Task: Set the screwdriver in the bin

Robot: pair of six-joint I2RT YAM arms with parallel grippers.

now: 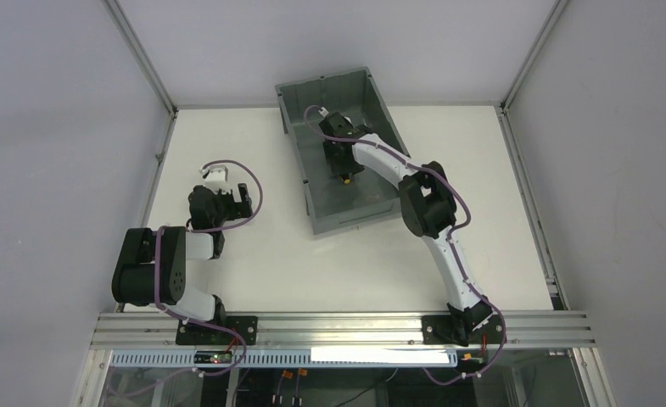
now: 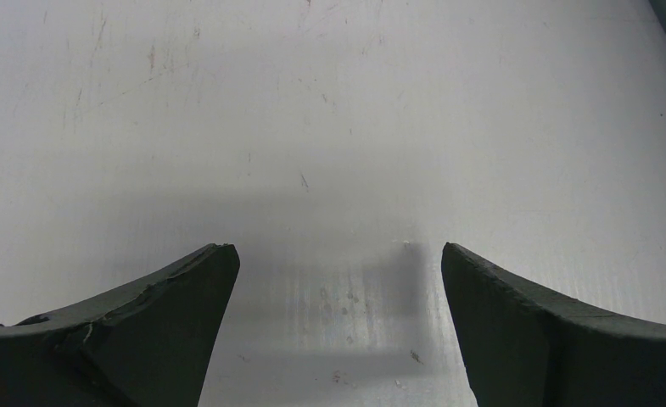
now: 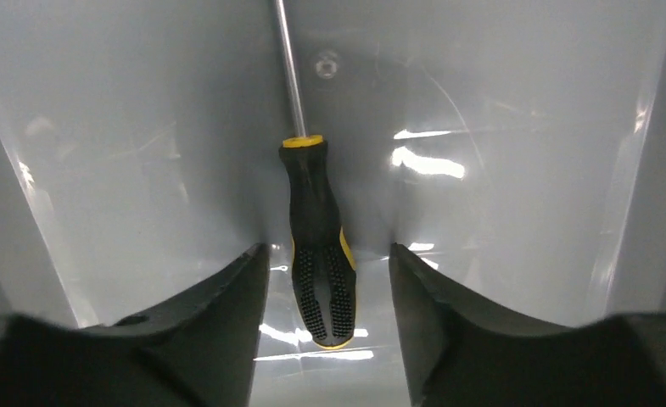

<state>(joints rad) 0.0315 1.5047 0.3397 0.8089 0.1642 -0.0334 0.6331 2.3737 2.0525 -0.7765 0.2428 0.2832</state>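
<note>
Loosely parted (gaps on both sides), the right gripper (image 3: 327,249) straddles the screwdriver (image 3: 312,203) in the bin (image 3: 142,127).

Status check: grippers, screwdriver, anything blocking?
Left gripper open above table, empty. Right gripper open inside bin, fingers clear of screwdriver. Screwdriver lying in bin. Nothing in the way.

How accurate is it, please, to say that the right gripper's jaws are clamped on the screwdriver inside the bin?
Not quite: the right gripper is inside the bin, but its jaws stand open, with a gap either side of the screwdriver, as the right wrist view shows.
</note>
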